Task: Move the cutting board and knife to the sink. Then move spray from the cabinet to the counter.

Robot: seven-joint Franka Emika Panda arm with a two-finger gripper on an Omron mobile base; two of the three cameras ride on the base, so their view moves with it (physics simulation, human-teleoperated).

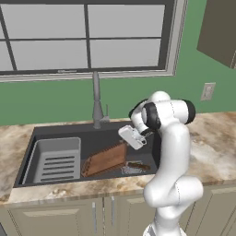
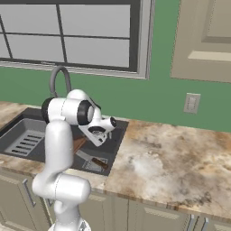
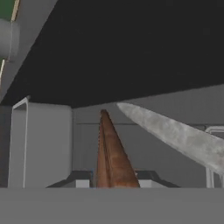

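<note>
board and knife down in the sink, hand low above them

one counter (image 1: pixel 216 143) wraps the one sink (image 1: pixel 92 133); window and green wall rise behind it, one faucet (image 1: pixel 97 103) at its back rim, open counter to its right. one ribbed rack (image 1: pixel 57 159) fills its left end. one cutting board (image 1: pixel 105 159) leans tilted mid-basin beside the rack; one knife (image 1: pixel 136 166) lies on the floor at its right end. the gripper (image 3: pixel 114 178) straddles the board's edge; whether it clamps, i cannot tell.
</note>
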